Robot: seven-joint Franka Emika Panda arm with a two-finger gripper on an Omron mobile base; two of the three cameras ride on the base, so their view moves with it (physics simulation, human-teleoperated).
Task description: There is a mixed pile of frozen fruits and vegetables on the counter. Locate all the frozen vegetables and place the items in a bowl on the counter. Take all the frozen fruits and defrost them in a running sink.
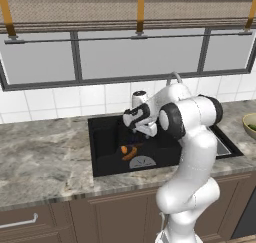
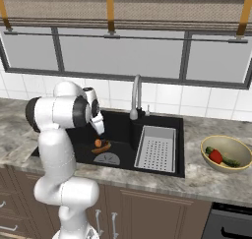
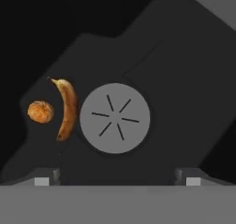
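Below the gripper (image 3: 117, 179), on the black floor of the sink (image 3: 175, 80), lie the banana (image 3: 67, 109) and the orange (image 3: 40, 112). Gripper hangs over the basin with fingers spread wide and nothing between them; both tips stand far apart at the bottom of the hand view. Banana sits just beside the round grey drain (image 3: 115, 118), left of it as the hand sees it; orange is just beyond the banana, apart from it. 2 fruits in the sink fits the defrost step. No water stream visible from the tap (image 2: 135, 96); cannot tell whether it is running.

Off to the hand's right, well apart on the counter (image 2: 197, 176), the bowl (image 2: 227, 167) holds a red round item (image 2: 215, 156) and a green stick (image 2: 227, 160). Green stick belongs there as the vegetable. Red item looks like a bell pepper; if so, it is a vegetable in the right place and, in my judgement, needs no moving. Grey perforated tray (image 2: 156, 148) fills the sink's right side.
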